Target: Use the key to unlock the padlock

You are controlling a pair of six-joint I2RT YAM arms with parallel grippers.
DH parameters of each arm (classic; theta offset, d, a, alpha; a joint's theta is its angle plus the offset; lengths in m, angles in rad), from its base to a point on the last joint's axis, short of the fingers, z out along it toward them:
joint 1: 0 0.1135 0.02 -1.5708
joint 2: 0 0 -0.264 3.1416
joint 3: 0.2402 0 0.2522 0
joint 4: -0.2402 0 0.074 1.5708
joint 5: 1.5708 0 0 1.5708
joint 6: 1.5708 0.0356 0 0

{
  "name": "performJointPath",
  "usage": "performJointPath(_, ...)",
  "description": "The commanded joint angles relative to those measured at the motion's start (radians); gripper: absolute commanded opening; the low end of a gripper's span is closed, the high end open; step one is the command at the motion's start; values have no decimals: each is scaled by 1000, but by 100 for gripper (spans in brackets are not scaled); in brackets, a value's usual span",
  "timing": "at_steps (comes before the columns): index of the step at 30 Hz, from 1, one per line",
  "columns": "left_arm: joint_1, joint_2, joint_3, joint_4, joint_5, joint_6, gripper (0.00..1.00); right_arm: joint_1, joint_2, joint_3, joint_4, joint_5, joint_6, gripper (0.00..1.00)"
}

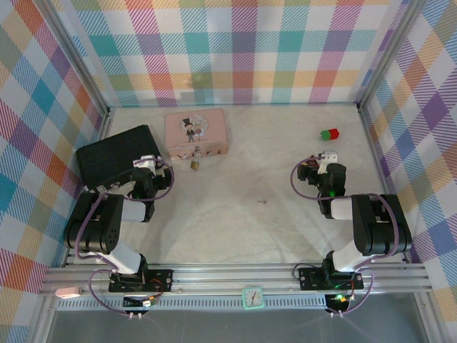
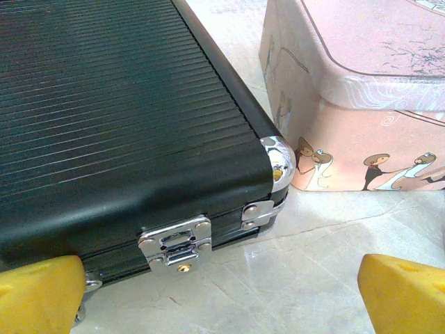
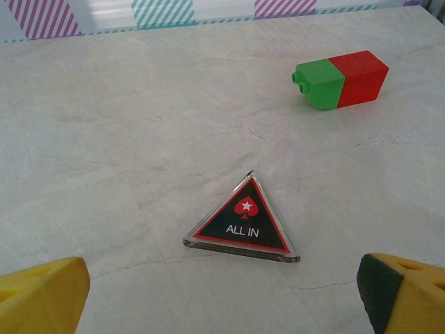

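Yellow fingertips (image 2: 38,292) of the left gripper (image 2: 222,299) stand wide apart and empty. The black case (image 2: 118,104) is just ahead, the pink tin (image 2: 361,104) ahead-right. The padlock (image 1: 194,163) sits to its right, at the tin's front. The key (image 1: 263,202) lies between both grippers. The right gripper (image 3: 222,299) is equally wide and empty, with a triangle (image 3: 243,223) just ahead and a red-and-green block (image 3: 341,78) farther ahead-right.

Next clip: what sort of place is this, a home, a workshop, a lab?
Probably a lab test cell: plaid panel walls on aluminium framing box in a marble-look tabletop, with unrelated props, a pink tin and a red-and-green block, laid out on it.
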State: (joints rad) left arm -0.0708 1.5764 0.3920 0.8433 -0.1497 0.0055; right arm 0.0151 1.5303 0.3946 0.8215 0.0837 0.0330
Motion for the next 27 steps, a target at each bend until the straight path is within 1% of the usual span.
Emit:
performJointPath(1, -6, 2, 21, 14, -2, 13, 100, 5, 0, 12, 13, -22, -10, 99)
performJointPath(3, -9, 3, 18, 21, -10, 15, 100, 6, -20, 28, -33, -3, -3, 99)
performJointPath(4, -13, -1, 13, 27, -31, 16, 100, 7, -46, 47, -86, 2, -3, 99)
performJointPath(5, -21, -13, 16, 14, -73, 9, 100, 8, -75, 69, -149, 7, -4, 99)
performJointPath(6, -25, -30, 21, -11, -90, 5, 100, 9, -97, 87, -200, 15, -3, 99)
performJointPath(7, -29, -66, 34, -63, -102, 7, 100, 11, -125, 102, -257, 24, -2, 99)
performJointPath(10, -43, -150, 71, -194, -123, 15, 100, 24, -202, 130, -350, 61, 14, 99)
performJointPath(11, -48, -177, 79, -225, -124, 21, 100, 28, -227, 141, -385, 60, 29, 99)
performJointPath(13, -65, -231, 94, -273, -168, 18, 100, 42, -263, 178, -479, 56, 55, 99)
performJointPath(14, -68, -261, 104, -305, -184, -12, 100, 57, -279, 206, -545, 58, 69, 100)
performJointPath(16, -70, -313, 134, -389, -175, -90, 100, 89, -299, 265, -702, 50, 108, 97)
performJointPath(18, -70, -354, 180, -498, -132, -180, 100, 134, -311, 315, -848, 19, 143, 93)
performJointPath(20, -75, -377, 226, -603, -57, -278, 100, 191, -318, 355, -984, -14, 175, 92)
performJointPath(22, -78, -387, 258, -667, 91, -373, 100, 248, -318, 387, -1097, -60, 217, 89)
performJointPath(23, -83, -388, 260, -676, 167, -423, 100, 277, -318, 398, -1146, -88, 232, 88)
performJointPath(25, -102, -381, 250, -672, 269, -523, 100, 330, -308, 418, -1229, -129, 264, 84)
performJointPath(26, -118, -376, 242, -669, 306, -560, 99, 356, -295, 430, -1269, -155, 284, 78)
performJointPath(27, -135, -373, 236, -670, 319, -588, 98, 379, -280, 440, -1304, -181, 300, 74)
